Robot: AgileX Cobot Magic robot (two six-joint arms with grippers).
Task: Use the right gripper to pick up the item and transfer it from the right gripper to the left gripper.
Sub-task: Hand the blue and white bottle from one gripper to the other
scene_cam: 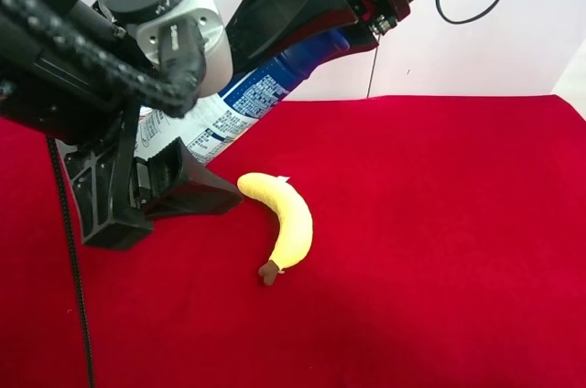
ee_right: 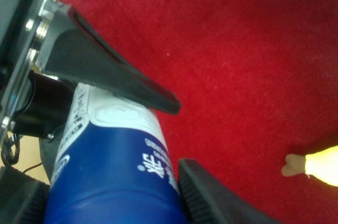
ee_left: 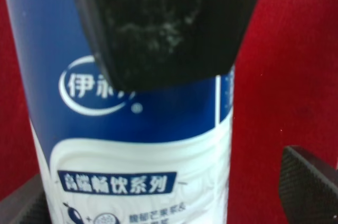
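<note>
The bottle (scene_cam: 240, 102), white with a blue label, hangs slanted above the red cloth. My right gripper (scene_cam: 293, 26) is shut on its blue upper part. In the right wrist view the two fingers (ee_right: 113, 73) clamp the bottle (ee_right: 113, 182) from both sides. My left gripper (scene_cam: 169, 200), the black claw on a white housing, is open with its fingers either side of the bottle's white lower end. In the left wrist view the bottle (ee_left: 132, 155) fills the space between the fingertips (ee_left: 311, 184), and red cloth shows between it and one pad. The cap is hidden.
A yellow banana (scene_cam: 286, 221) lies on the red cloth (scene_cam: 439, 242) just beside the left claw; its brown stem end shows in the right wrist view (ee_right: 293, 165). A white wall and a thin black cable (scene_cam: 476, 13) are behind.
</note>
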